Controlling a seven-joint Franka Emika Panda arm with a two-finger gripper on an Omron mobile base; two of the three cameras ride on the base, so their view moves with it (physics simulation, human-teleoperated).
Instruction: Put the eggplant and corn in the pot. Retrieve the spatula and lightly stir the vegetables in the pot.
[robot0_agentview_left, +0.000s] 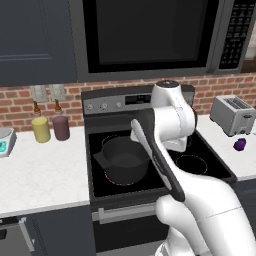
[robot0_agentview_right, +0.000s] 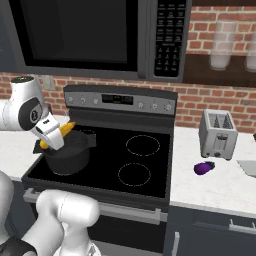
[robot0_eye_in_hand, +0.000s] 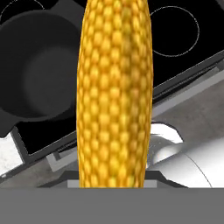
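Note:
My gripper (robot0_agentview_right: 56, 135) is shut on the corn (robot0_agentview_right: 64, 130), a yellow-orange cob that runs up the middle of the hand view (robot0_eye_in_hand: 114, 92). It hangs in front and to the right of the dark pot (robot0_agentview_right: 67, 154), which stands on the stove's front left burner (robot0_agentview_left: 122, 160). In the hand view the pot (robot0_eye_in_hand: 39, 74) lies up and left of the cob, and its inside looks dark and bare. The small dark-purple eggplant (robot0_agentview_right: 203, 168) lies on the right counter in front of the toaster, also seen from the left base (robot0_agentview_left: 240, 145). My own arm hides the gripper in the left base view.
A black glass stove top (robot0_agentview_right: 142, 170) has bare burner rings to the right of the pot. A toaster (robot0_agentview_right: 217, 134) stands on the right counter. A yellow jar (robot0_agentview_left: 41, 129) and a maroon jar (robot0_agentview_left: 61, 127) stand on the left counter. A microwave (robot0_agentview_left: 150, 35) hangs overhead.

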